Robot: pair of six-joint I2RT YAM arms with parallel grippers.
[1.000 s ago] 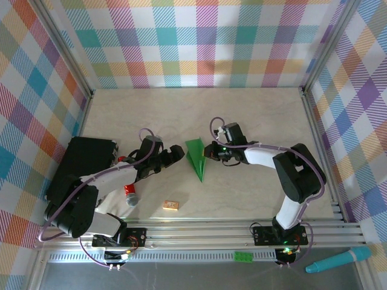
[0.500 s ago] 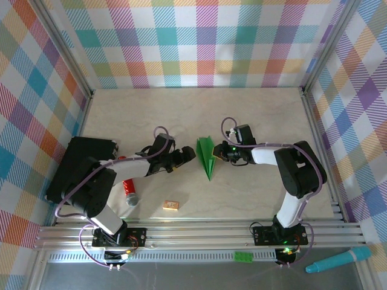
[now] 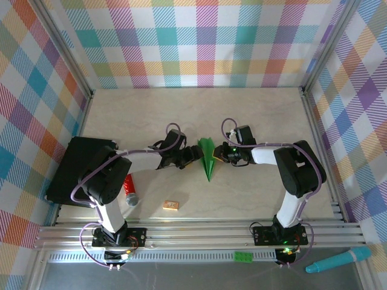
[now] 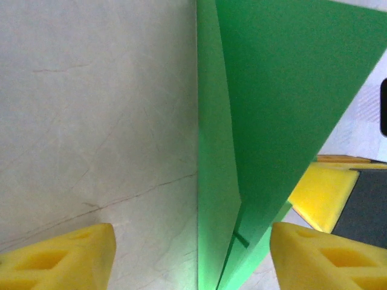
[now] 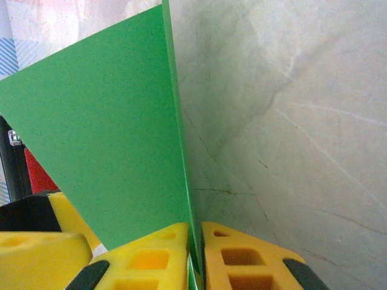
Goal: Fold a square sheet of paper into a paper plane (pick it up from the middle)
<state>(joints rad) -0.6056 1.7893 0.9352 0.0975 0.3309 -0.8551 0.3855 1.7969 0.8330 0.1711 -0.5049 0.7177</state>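
The square sheet of paper is folded into a slim green paper plane (image 3: 208, 157), standing on edge at the table's middle with its point toward the near edge. My right gripper (image 3: 219, 154) is shut on its right side; in the right wrist view the yellow fingertips (image 5: 157, 257) pinch the paper plane's edge (image 5: 115, 133). My left gripper (image 3: 192, 156) sits just left of it. In the left wrist view the paper plane's layers (image 4: 266, 109) stand between the left gripper's (image 4: 193, 260) spread yellow fingertips (image 4: 63, 257), with a wide gap on the left side.
A black case (image 3: 81, 169) lies at the table's left edge, with a red cylinder (image 3: 129, 188) beside it. A small tan block (image 3: 171, 205) rests near the front rail. A green brick (image 3: 243, 256) and a teal pen (image 3: 338, 260) lie outside the rail.
The right gripper carried the plane a little to the right and stood it on edge. The left gripper reached right until its fingers straddle the paper, and its jaws have narrowed.
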